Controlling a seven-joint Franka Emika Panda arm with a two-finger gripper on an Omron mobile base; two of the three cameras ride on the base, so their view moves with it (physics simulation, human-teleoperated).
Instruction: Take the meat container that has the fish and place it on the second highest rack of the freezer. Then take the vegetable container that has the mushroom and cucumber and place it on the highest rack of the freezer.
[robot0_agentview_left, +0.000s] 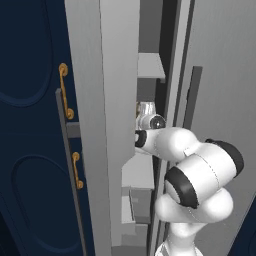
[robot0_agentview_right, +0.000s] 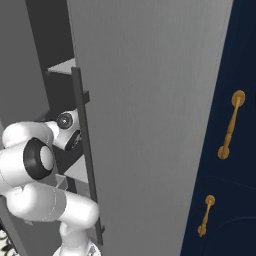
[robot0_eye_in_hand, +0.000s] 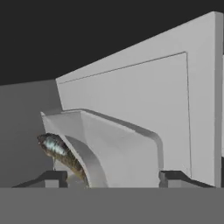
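Fish (robot0_eye_in_hand: 59, 153) container (robot0_eye_in_hand: 118, 148) on freezer (robot0_agentview_left: 95, 100) shelf, end effector (robot0_eye_in_hand: 109, 177) astride its rim.

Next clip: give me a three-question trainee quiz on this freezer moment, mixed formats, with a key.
1. True or false: the arm reaches into the open freezer.
2. Multiple choice: in the hand view, what lies in the container in front of the gripper? A) a cucumber B) a fish C) a mushroom
3. Fill in: the handles on the navy cabinets are coloured ____.

Key: 1 true. 2 B, the fish with its olive back and pale belly shows over the pale grey wall. 3 gold.
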